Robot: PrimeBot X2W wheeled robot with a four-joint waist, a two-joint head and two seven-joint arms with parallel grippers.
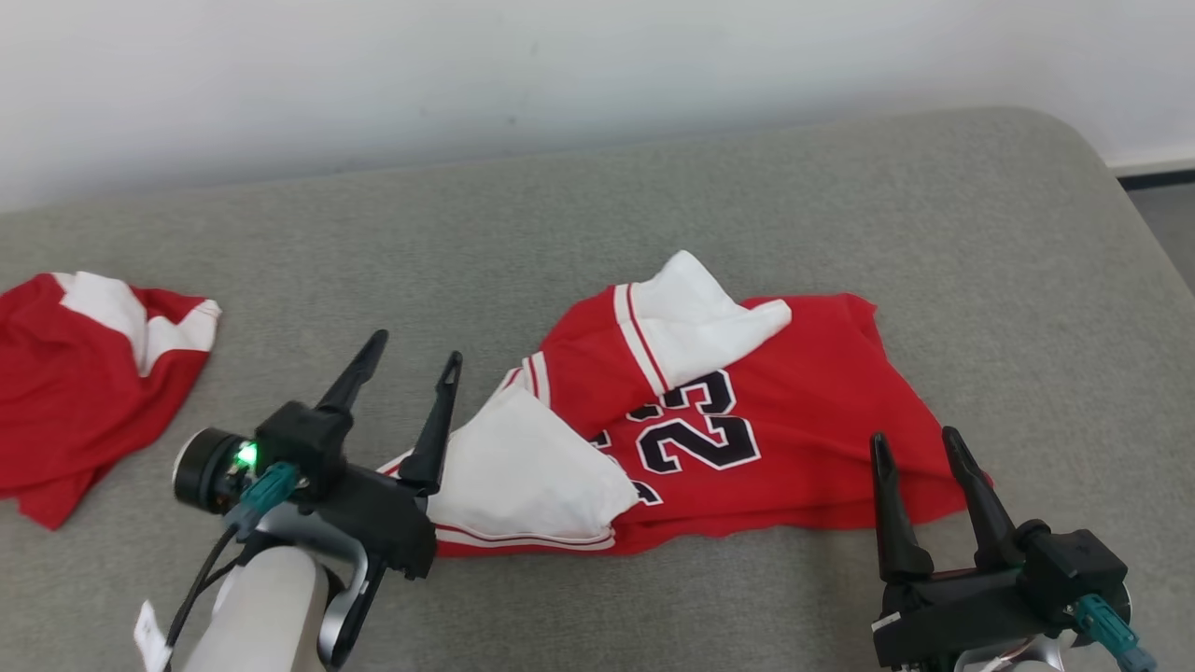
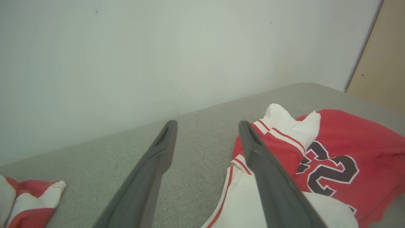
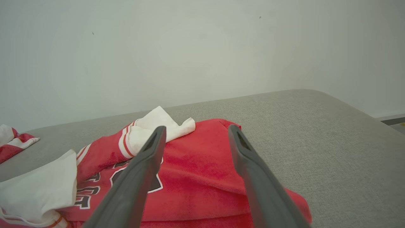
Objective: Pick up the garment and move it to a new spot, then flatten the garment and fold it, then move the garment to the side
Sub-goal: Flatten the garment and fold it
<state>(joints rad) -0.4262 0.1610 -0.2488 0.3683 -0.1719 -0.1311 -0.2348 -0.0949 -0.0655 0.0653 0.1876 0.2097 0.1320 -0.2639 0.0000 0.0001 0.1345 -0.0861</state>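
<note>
Held left gripper wide and empty, fingers tilted just beside the white sleeve of the crumpled red garment. Poised right gripper equally wide at its near hem. Lay mid grey cushion; second red garment well apart, leftward.

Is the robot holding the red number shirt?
No, the left gripper and right gripper stand open, and the shirt lies loose on the grey surface.
</note>
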